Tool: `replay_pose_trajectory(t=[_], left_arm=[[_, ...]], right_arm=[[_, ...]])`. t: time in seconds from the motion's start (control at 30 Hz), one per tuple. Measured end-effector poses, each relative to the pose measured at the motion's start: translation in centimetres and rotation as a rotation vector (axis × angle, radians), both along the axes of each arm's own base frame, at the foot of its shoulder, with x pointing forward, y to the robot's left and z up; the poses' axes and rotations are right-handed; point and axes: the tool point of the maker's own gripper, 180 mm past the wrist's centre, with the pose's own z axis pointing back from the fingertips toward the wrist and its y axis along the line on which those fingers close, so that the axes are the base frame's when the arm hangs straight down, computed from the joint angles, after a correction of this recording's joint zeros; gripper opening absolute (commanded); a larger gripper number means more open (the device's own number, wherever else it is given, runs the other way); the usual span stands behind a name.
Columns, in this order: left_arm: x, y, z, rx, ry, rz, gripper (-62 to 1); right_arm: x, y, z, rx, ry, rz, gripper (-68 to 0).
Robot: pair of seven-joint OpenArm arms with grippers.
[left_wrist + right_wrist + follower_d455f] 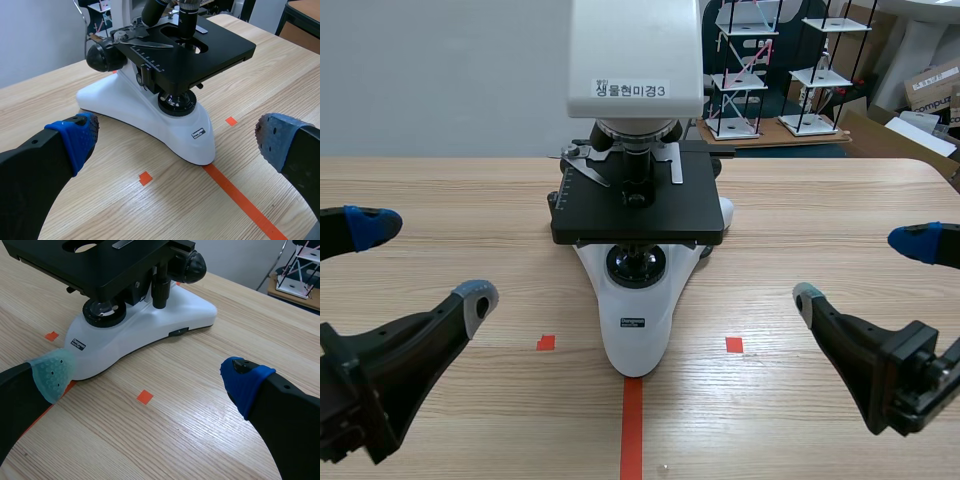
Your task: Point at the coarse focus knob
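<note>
1. White-based laboratory microscope with a flat black stage stands upright mid-counter on the light wooden counter, between the two arms.
2. Task item: the large, round, black coarse focus knob sits low on the side of the stand, behind the stage. A matching black knob sits on the opposite side.
3. Left pincer: fingers spread wide, holding nothing, well apart from the microscope. Right pincer: the same condition on the other side.
4. Likely faults:
   - With the fingers spread this wide, a pointing gesture could read as ambiguous.
   - A finger could strike the stage edge or the black cylindrical stage control hanging below it.
   - Contact with a knob may turn it and shift the focus.
   - A firm push may slide the whole instrument.
5. Not visible:
   - From the front, the stage largely masks both knobs.
   - The microscope head is cut off above.
   - Where the coarse ring ends and any fine inner knob begins cannot be made out.
</note>
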Motion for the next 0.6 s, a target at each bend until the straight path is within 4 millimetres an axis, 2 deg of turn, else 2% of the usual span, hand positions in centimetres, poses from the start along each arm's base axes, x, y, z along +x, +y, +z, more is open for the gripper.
replay_pose_trajectory(t=[0.13, 0.2, 0.33, 0.47, 0.6], left_arm=[[0.0, 0.0, 0.0, 0.000, 0.000, 0.000, 1.4], [0.0, 0.0, 0.0, 0.000, 0.000, 0.000, 1.4], [0.0, 0.0, 0.0, 0.000, 0.000, 0.000, 1.4], [0.0, 0.0, 0.0, 0.000, 0.000, 0.000, 1.4], [0.0, 0.0, 0.0, 0.000, 0.000, 0.000, 1.4]], right_arm=[[-0.1, 0.1, -0.1, -0.006, 0.001, 0.009, -3.8], [-0.1, 0.1, -0.2, -0.036, 0.000, 0.025, -7.8], [0.4, 0.1, 0.3, -0.081, -0.019, 0.077, -28.9], [1.7, -0.1, 1.6, -0.136, -0.074, 0.123, -49.5], [3.5, -1.2, 2.5, -0.169, -0.110, 0.135, -64.1]])
